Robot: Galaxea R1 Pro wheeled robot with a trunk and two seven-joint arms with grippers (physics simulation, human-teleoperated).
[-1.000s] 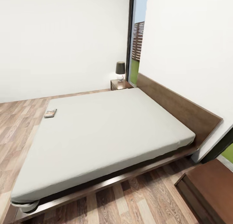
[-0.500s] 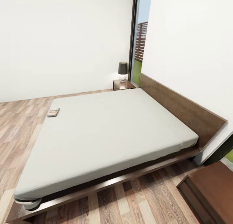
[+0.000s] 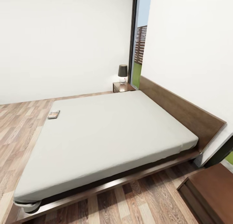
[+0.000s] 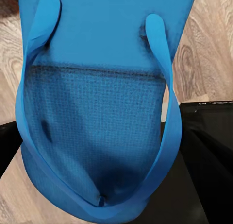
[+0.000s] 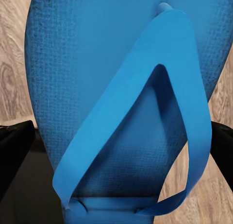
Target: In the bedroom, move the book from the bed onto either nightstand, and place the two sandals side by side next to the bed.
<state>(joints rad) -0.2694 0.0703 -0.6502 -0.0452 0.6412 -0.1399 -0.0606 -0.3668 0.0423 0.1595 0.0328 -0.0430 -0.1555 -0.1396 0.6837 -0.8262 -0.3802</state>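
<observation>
From the head view we look across the bedroom at the bed (image 3: 110, 136), its grey mattress filling the middle of the picture and its dark headboard running along the wall at three o'clock. The book (image 3: 53, 114) lies flat on the mattress near the corner at ten o'clock, close to the edge. At twelve o'clock, just beyond the bed's far corner, stands the far nightstand (image 3: 121, 87) with a small lamp (image 3: 122, 73) on top. At five o'clock a corner of a dark wooden cabinet (image 3: 210, 193) shows on the plank floor (image 3: 19, 120).

In the left wrist view a blue sandal (image 4: 97, 112) sits right against the camera over wood floor; we cannot tell how our left gripper's fingers stand.

In the right wrist view the other blue sandal (image 5: 126, 107) likewise crowds the lens; our right gripper's state we cannot tell either.
</observation>
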